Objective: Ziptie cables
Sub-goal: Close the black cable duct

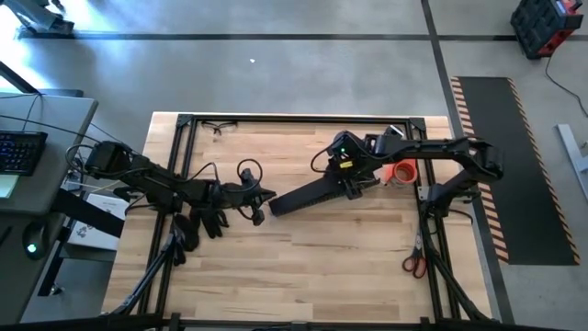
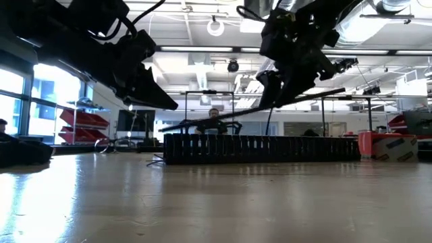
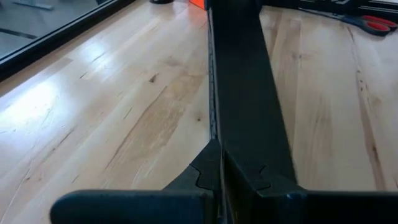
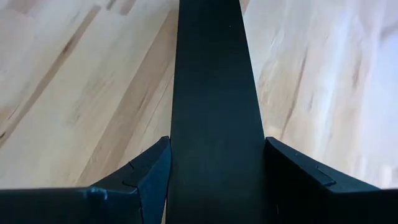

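we are gripping the flat black plastic strip (image 1: 308, 195) in our right hand: the right gripper (image 1: 354, 187) clamping it near its middle, the left gripper (image 1: 260, 211) shut above one end. the cables (image 1: 246, 173) are lying just behind our left hand.

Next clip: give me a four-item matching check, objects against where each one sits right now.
1. scissors
2. flat black strip
3. slotted channel
4. keyboard

A. on the side desk
B. raised, gripped by the right gripper
C. near the right edge of the table
D. lying on the tabletop below the strip

Pairs: 1-C, 2-B, 3-D, 4-A
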